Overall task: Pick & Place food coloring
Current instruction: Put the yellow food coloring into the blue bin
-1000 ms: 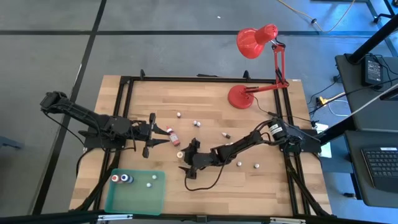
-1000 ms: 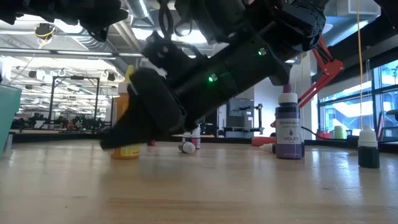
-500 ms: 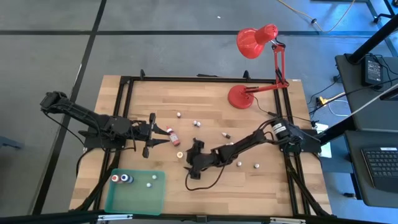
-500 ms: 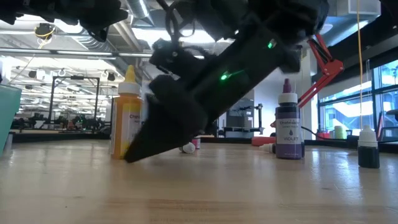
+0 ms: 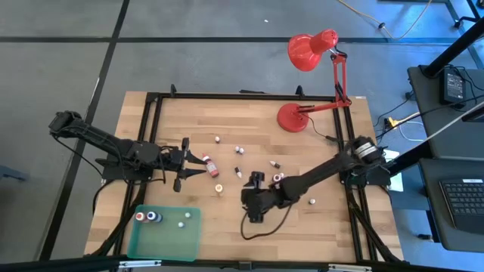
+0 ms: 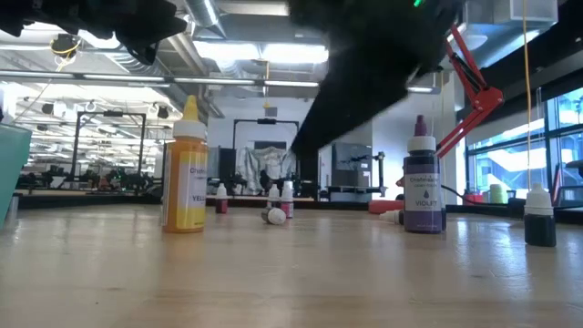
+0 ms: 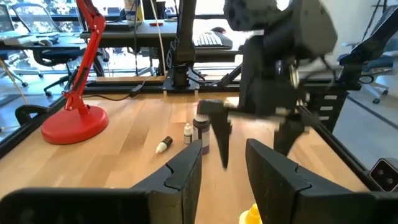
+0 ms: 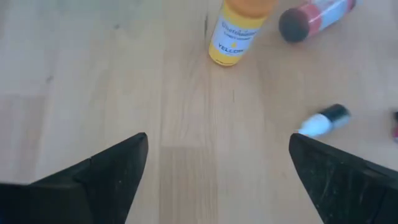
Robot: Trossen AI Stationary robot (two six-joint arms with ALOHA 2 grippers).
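A yellow food coloring bottle (image 6: 187, 169) (image 5: 218, 188) (image 8: 239, 31) stands upright on its base on the wooden table. My right gripper (image 8: 217, 140) (image 5: 252, 201) hangs open above the bare wood to the right of it, holding nothing. A red bottle (image 5: 211, 165) (image 8: 317, 15) lies on its side near the yellow one. My left gripper (image 7: 224, 168) (image 5: 201, 164) waits above the table at the left, over the red bottle's end. Its fingers stand a little apart with nothing between them. Several more small bottles lie scattered mid-table.
A green tray (image 5: 151, 240) at the near left holds two coloured bottles and two tiny whitish ones. A violet bottle (image 6: 422, 182) and a black one (image 6: 539, 217) stand to the right. A small dark bottle (image 8: 323, 120) lies nearby. A red desk lamp (image 5: 293, 117) stands at the far right.
My right gripper, open all along, has risen from the table beside the yellow bottle. It has drawn back toward the table's right edge and tipped more steeply downward. The yellow bottle has stayed upright in its place.
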